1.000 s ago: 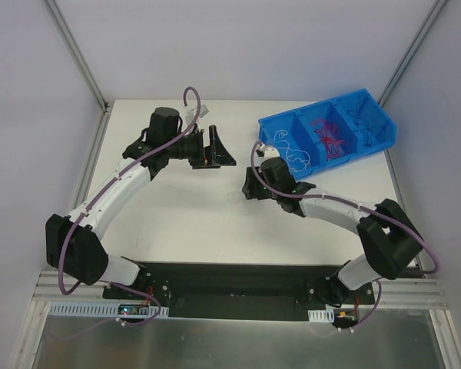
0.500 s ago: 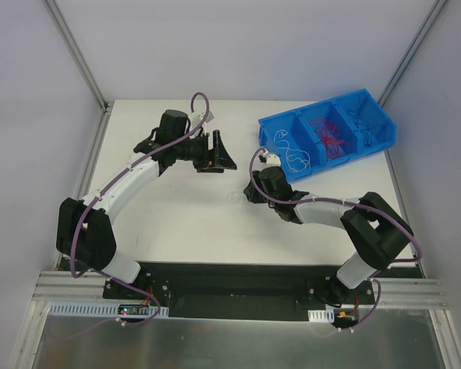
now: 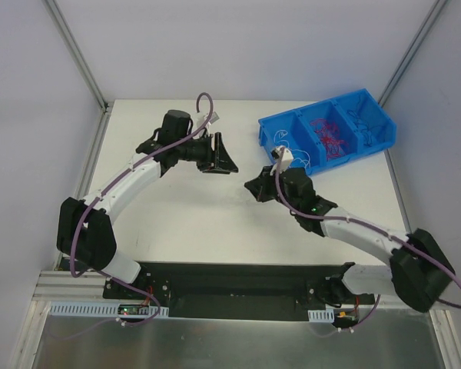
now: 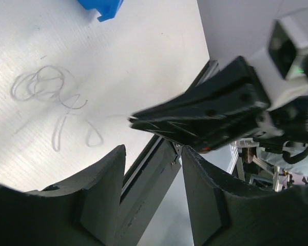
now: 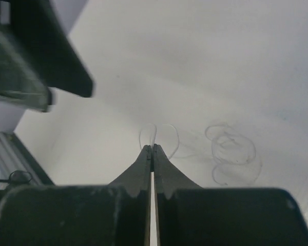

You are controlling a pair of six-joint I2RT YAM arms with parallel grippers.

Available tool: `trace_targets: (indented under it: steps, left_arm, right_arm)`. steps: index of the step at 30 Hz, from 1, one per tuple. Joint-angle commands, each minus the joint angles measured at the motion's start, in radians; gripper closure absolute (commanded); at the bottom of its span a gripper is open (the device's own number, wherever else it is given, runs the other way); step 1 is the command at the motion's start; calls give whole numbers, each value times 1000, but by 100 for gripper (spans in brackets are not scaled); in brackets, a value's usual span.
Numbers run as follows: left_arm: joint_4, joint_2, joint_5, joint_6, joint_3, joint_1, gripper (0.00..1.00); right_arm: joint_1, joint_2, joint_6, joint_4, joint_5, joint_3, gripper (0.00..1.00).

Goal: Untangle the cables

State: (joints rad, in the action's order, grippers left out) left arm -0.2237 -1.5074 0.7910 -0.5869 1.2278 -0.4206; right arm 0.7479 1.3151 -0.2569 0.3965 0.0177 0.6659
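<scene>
White cable (image 5: 231,151): thin, curly strand lying loose on the desk (image 3: 177,207), near the middle of the overhead view. One loop lies below the tip of the right gripper (image 5: 153,147), whose jaws are pressed together on nothing.

Further cables (image 3: 326,137): held in the blue bin (image 3: 266,132) at upper right, with white in the left compartment, red in the middle and dark in the right.

Left gripper (image 4: 154,151): jaws apart with nothing between them, at upper centre overhead, pointing toward the right gripper.
</scene>
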Motion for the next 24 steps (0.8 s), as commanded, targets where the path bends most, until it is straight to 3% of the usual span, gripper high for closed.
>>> trace_targets:
  steps: [1,10,15,18,24]
  left_arm:
    - [70,21,80,13,9,-20,52]
    - [145,36,195,45,18,-116,25]
    - [221,58,243,65,-4,-190,18]
    - [297,82,248,62,-34,-214,19]
    - [323,35,248,10,-48,-222,40]
  right_arm:
    - [-13,-189,91,80,155,-64,100]
    - [-108,-465,-57,79,245,-105,100]
    - [-113,-525,-177,50,241,-35,100]
    - [-111,-524,-264,74,261,-6,100]
    - [-111,-527,-352,139,261,58,100]
